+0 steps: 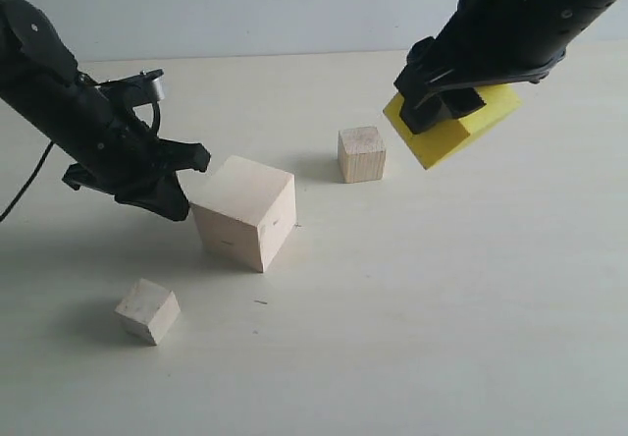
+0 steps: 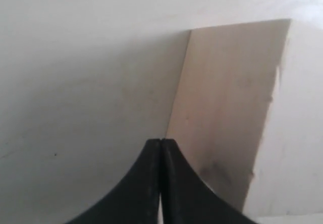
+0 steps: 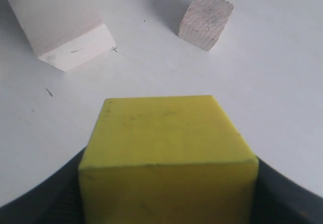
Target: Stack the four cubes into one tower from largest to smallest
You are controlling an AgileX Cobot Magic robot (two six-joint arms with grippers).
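Ok so, the medium bright yellow cube [image 1: 461, 127] is clamped in the right gripper [image 1: 442, 102]. The jaws are spread only as wide as the block, with one dark finger [image 3: 275, 196] pressed on each side. The cube is held tilted, one corner pointing down, and it looks to be lifted off the pale tabletop [image 1: 442, 308], at the far right of the exterior view.

The left gripper [image 2: 160, 144] is pinched fully together, tips touching, and nothing is held in it. It's moving low, just beside the left face of the large pale wooden cube [image 1: 245, 212]. Whether that face is actually touched can't be told.

The big cube is sat flat on the table roughly mid-scene, turned corner-on to the exterior camera, and a small dark mark [image 1: 278, 224] can be made out on its right-hand face.

The smaller tan wooden cube [image 1: 361, 154] is found further back, between the big cube and the yellow one and apart from both. The smallest whitish wooden cube [image 1: 148, 310] is left on its own toward the front left, well apart from the others.

Nothing is stacked yet. Three blocks are on the table separately.
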